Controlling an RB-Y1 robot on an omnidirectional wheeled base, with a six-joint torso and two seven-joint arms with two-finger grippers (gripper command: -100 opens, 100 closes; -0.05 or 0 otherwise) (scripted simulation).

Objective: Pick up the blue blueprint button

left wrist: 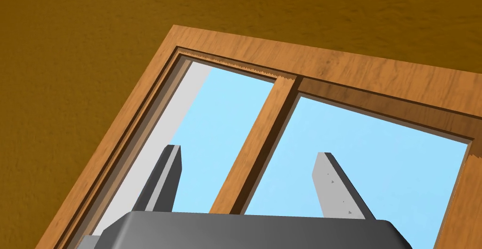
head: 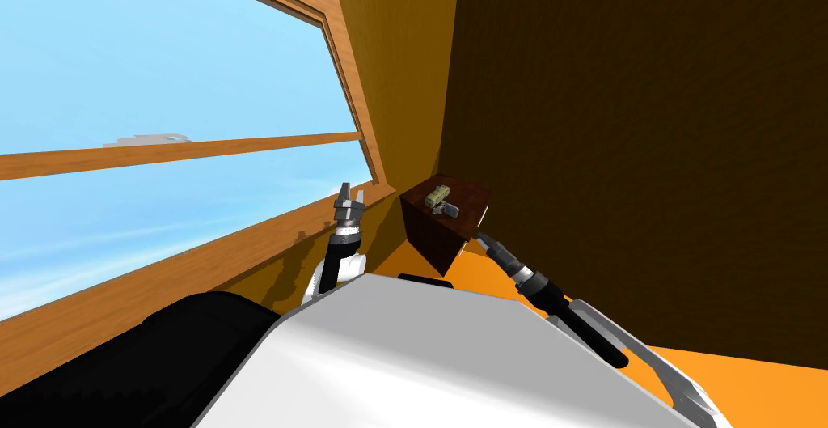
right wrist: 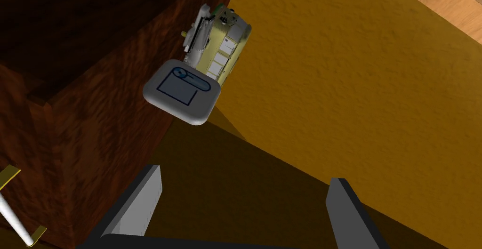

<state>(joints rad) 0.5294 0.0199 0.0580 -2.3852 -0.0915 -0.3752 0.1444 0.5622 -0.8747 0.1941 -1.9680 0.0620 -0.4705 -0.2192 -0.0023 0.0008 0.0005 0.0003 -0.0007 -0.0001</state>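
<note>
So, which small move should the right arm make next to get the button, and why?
Probably advance the right gripper toward the blue-marked grey button, shifting toward the dark cabinet: its jaws stand open, but the button lies ahead of them, off centre, untouched.

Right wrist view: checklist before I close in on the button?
1. Right gripper open: ok.
2. Button in sight on the dark wood cabinet: ok.
3. Button between the fingers: not ok, it lies ahead, nearer the cabinet-side finger.
4. Gap between button and yellowish device beside it: cannot tell.
5. Left gripper open, raised by the window, away from the cabinet: ok.
</note>
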